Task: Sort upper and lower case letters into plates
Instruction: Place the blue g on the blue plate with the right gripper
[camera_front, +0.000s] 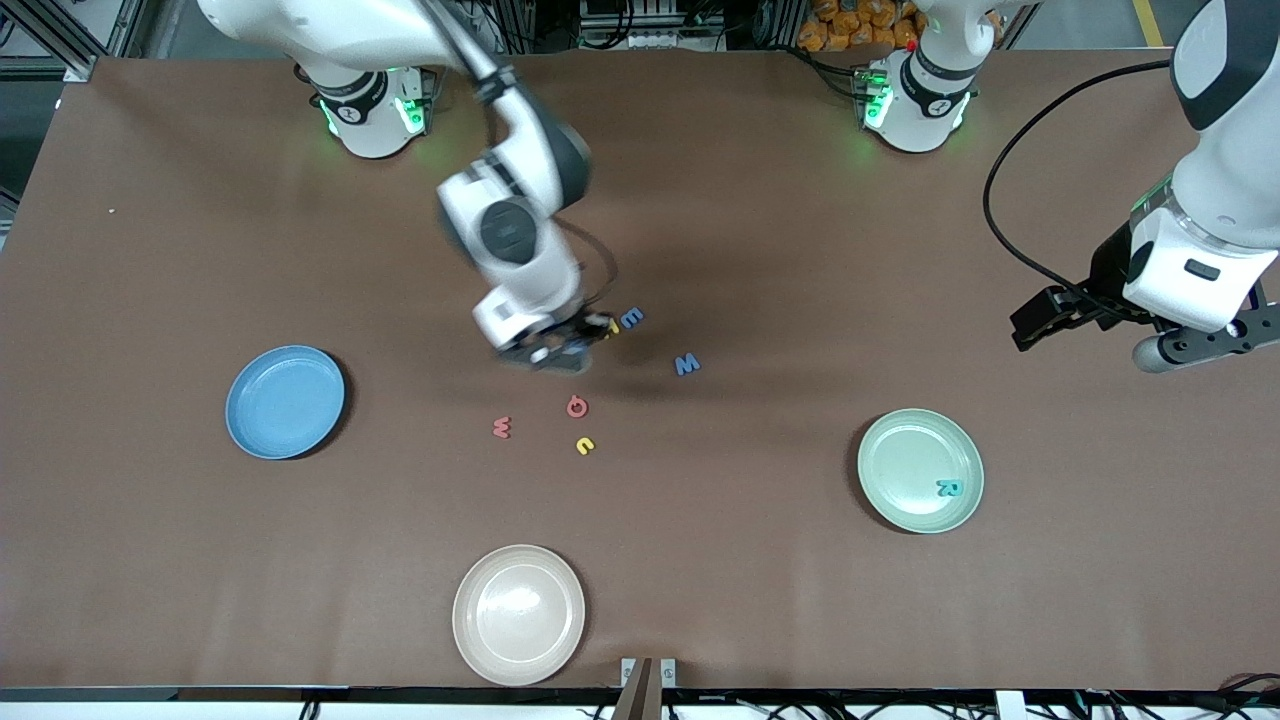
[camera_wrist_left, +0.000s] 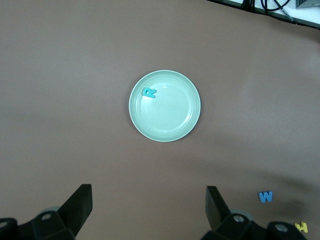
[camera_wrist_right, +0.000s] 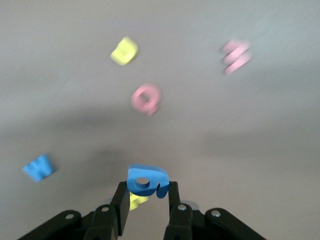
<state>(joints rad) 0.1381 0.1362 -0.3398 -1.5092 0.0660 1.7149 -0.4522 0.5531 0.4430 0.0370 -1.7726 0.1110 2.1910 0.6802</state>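
Observation:
My right gripper (camera_wrist_right: 146, 192) is shut on a small blue letter (camera_wrist_right: 146, 181) and hangs just above the table's middle (camera_front: 565, 352). Under it lies a yellow letter (camera_wrist_right: 136, 201). Loose on the table nearby are a blue m (camera_front: 631, 318), a blue W (camera_front: 687, 365), a red Q (camera_front: 577, 406), a red w (camera_front: 502, 427) and a yellow u (camera_front: 585, 445). The blue plate (camera_front: 285, 401) lies bare toward the right arm's end. The mint plate (camera_front: 905, 455) holds a teal R (camera_front: 947, 488). My left gripper (camera_wrist_left: 148, 210) waits open, high over the left arm's end.
A beige plate (camera_front: 518, 614) lies near the table's front edge, nearer the camera than the letters. The left wrist view looks down on the mint plate (camera_wrist_left: 172, 115) with the teal R (camera_wrist_left: 149, 92) and the blue W (camera_wrist_left: 265, 196).

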